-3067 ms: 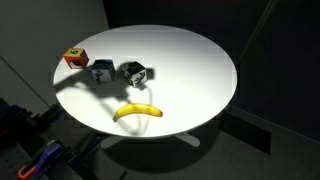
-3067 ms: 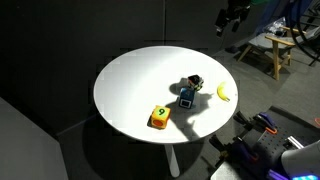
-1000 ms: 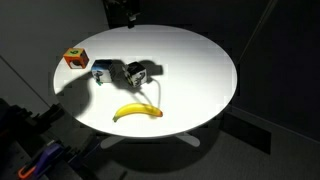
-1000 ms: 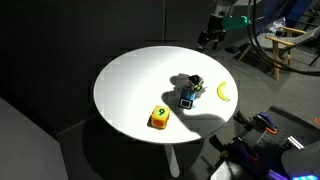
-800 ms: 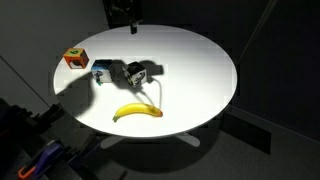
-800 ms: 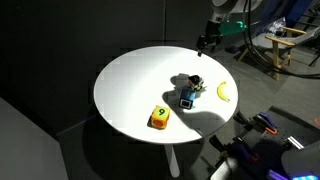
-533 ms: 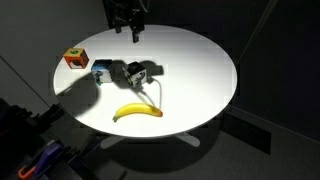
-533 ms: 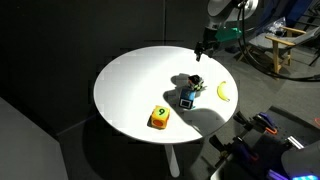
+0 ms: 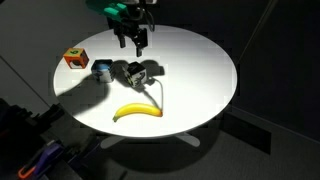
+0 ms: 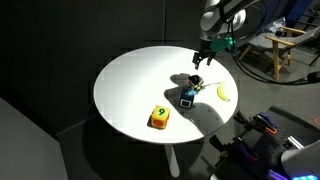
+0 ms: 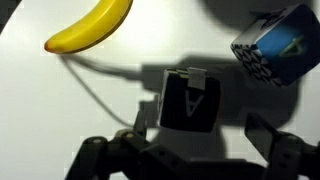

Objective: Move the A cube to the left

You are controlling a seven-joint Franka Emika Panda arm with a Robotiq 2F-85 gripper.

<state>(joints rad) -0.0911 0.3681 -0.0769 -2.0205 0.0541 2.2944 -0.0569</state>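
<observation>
Nothing's really done yet as far as I can tell. The gripper (image 9: pixel 133 40) hangs above the table (image 9: pixel 200 60) spread wide with nothing in it, pretty much lined up over the A cube (image 9: pixel 133 72). In the wrist view the A cube (image 11: pixel 188 102) shows between the two fingers (image 11: pixel 100 160), but they look clear of it. It sits well in from the table's rim, just beside the blue-and-white cube (image 9: pixel 104 70). The orange cube (image 9: pixel 76 59) is further along near the edge, and the banana (image 9: pixel 137 111) lies close to the rim. Left to do, I'd say: drop down, close on the A cube, carry it left, let go
</observation>
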